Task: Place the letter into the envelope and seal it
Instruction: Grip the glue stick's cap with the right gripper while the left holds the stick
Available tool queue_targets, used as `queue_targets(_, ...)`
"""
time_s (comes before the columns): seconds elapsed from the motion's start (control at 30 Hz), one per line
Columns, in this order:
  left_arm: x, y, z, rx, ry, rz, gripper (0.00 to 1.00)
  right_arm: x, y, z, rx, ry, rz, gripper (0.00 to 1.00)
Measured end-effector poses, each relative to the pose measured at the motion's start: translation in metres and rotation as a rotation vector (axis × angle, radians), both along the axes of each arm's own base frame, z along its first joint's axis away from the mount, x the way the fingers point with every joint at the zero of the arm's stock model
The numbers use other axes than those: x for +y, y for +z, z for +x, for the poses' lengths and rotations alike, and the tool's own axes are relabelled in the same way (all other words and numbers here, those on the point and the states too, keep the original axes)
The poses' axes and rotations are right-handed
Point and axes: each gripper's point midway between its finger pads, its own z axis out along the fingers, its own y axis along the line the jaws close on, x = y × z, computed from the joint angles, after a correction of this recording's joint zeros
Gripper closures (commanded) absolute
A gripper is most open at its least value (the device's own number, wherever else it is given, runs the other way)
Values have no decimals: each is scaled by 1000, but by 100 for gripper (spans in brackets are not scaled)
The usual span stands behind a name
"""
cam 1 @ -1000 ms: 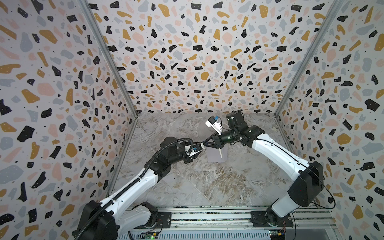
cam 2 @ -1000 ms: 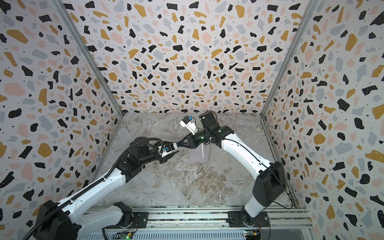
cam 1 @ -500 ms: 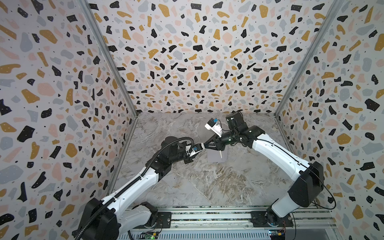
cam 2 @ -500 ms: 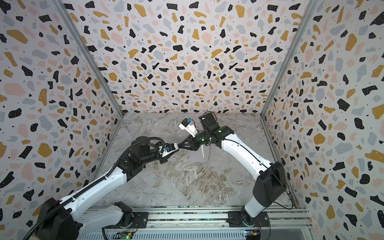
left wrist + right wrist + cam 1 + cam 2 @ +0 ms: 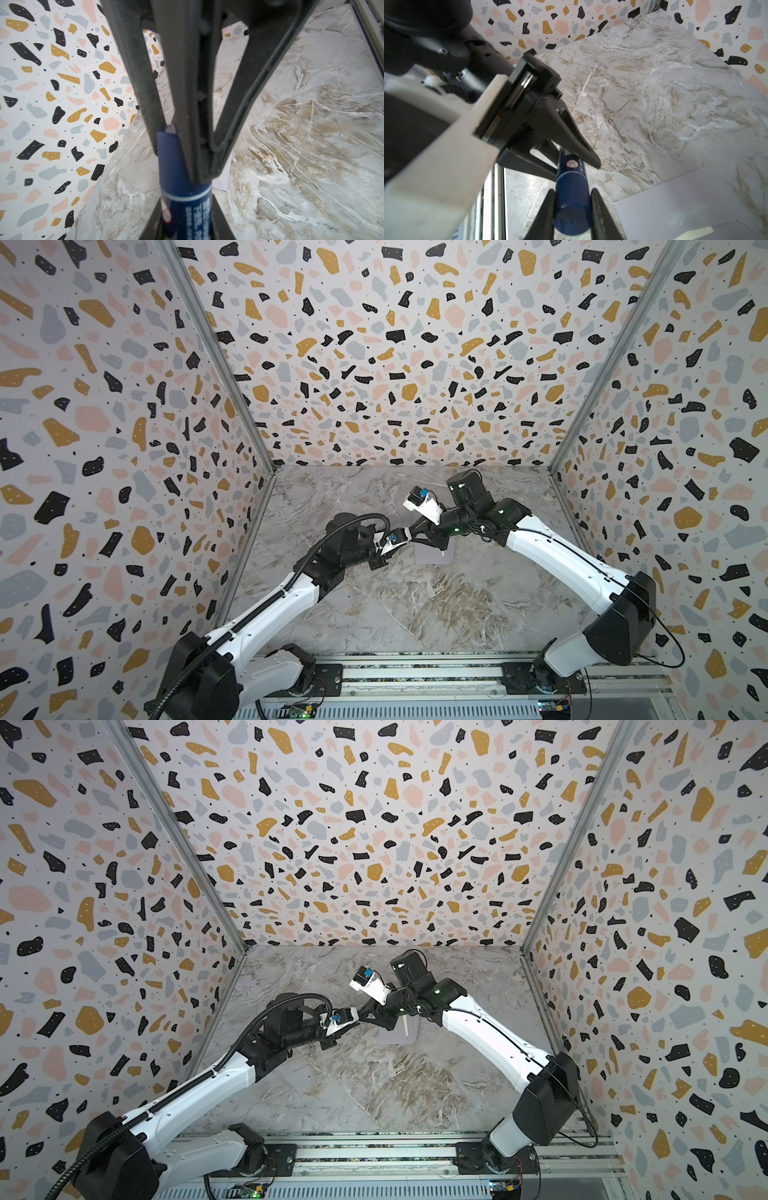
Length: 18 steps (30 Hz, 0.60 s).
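Your left gripper [image 5: 572, 168] has pinched in onto the blue tube [image 5: 571, 187], so both grippers now clamp it, one at each end. Your right gripper [image 5: 572, 195] has shifted slightly since a second ago.

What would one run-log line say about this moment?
left gripper: shut on blue tube | right gripper: shut on same tube | envelope: flat on table beneath

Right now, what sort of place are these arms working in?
Most likely an enclosed robot test cell: terrazzo-print wall panels on three sides, a marble-look tabletop, and a metal mounting rail along the front edge.
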Motion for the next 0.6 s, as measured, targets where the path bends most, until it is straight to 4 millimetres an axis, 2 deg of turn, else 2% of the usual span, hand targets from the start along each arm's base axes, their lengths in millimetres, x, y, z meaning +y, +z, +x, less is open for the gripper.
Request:
queue_targets(0.3,4,23,11,-81,90,-49,100,-5,19,18,180,-82,140,100)
queue_targets(0.6,2,27,12,-100,92,-57,100,-9,23,21,253,-108,169,100)
